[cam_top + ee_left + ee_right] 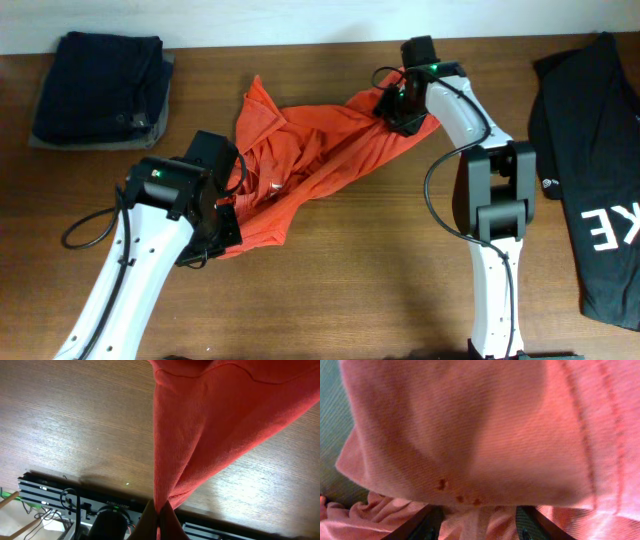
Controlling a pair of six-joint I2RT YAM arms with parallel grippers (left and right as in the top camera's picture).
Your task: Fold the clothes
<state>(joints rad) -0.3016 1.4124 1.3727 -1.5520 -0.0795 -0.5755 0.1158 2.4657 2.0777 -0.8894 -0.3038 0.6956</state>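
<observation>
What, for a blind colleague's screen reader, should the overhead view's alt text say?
One robot arm holds a crumpled red-orange T-shirt stretched diagonally across a wooden table, the left gripper gripping its lower end, the right gripper part open at its upper end. Folded dark garments lie top left, a black T-shirt at right.

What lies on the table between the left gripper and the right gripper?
The red-orange T-shirt, bunched and stretched from the left gripper to the right gripper, seen overhead.
</observation>
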